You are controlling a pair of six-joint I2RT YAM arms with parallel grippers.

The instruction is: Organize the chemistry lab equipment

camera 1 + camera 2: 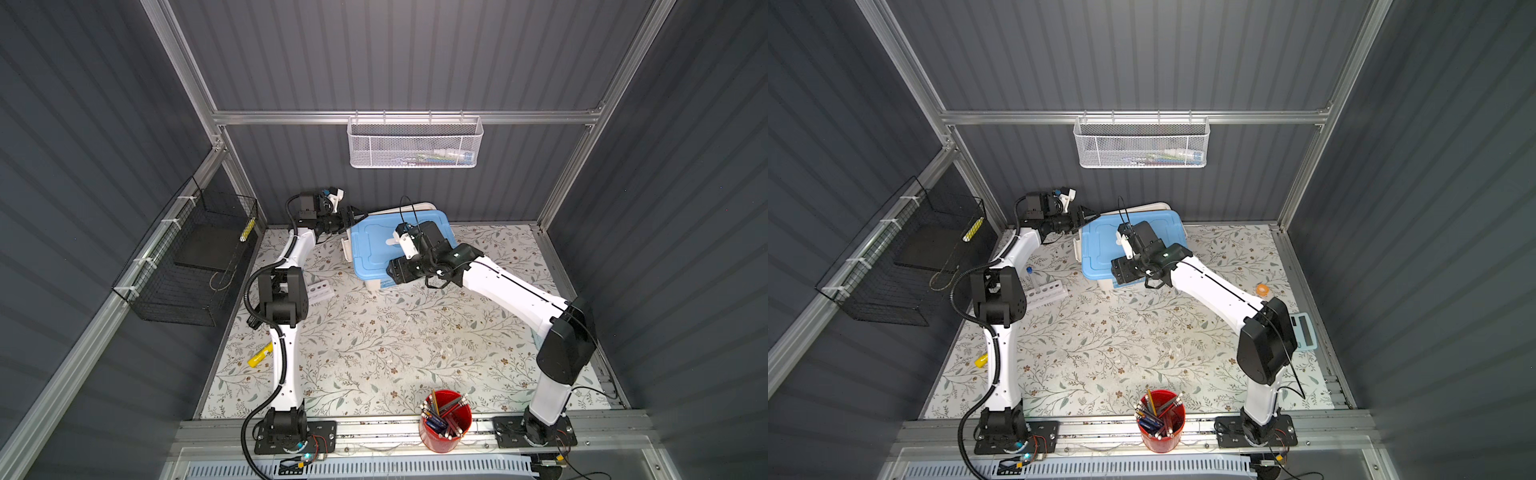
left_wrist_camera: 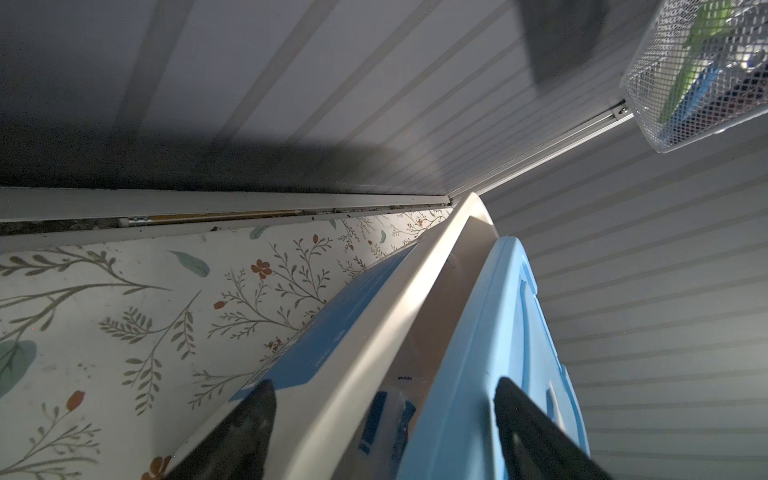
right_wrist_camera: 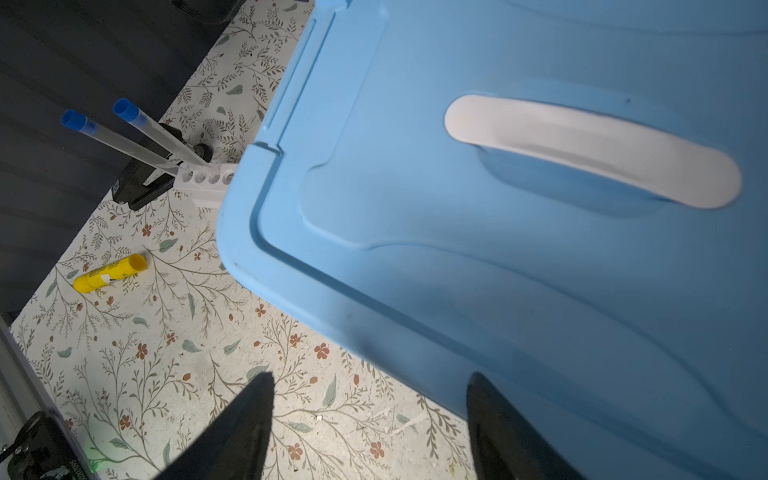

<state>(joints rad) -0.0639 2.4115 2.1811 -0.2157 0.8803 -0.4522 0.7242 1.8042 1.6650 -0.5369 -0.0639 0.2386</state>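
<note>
Far left, on the table [image 1: 374, 353]: a white rack [image 1: 1046, 291] beside the left arm's elbow holds two tubes with blue caps [image 3: 162, 135], upright and slightly leaning. They are well apart from both grippers, and the left arm is the nearer.

At the bin's back-left corner is the left gripper [image 1: 356, 217], jaws released and wide. One finger is outside the wall of the white bin [image 2: 399, 299], the other over the blue lid [image 1: 374, 245]. The rim edge runs between them, along the line of reach. Contact: cannot tell.

The lid lies askew, with a strip of white rim bare at the back. Judged not seated.

At the lid's front edge, near its left corner, is the right gripper [image 3: 370, 380], jaws released. One finger is over the table, one over the lid, and nothing is held.

Judgement: the next move turns on the lid, whose edge sits between both pairs of jaws.

Views: both top views half hide the rack behind the elbow, while the right wrist view shows both tubes. The left wrist view shows the gap between lid and rim.
</note>
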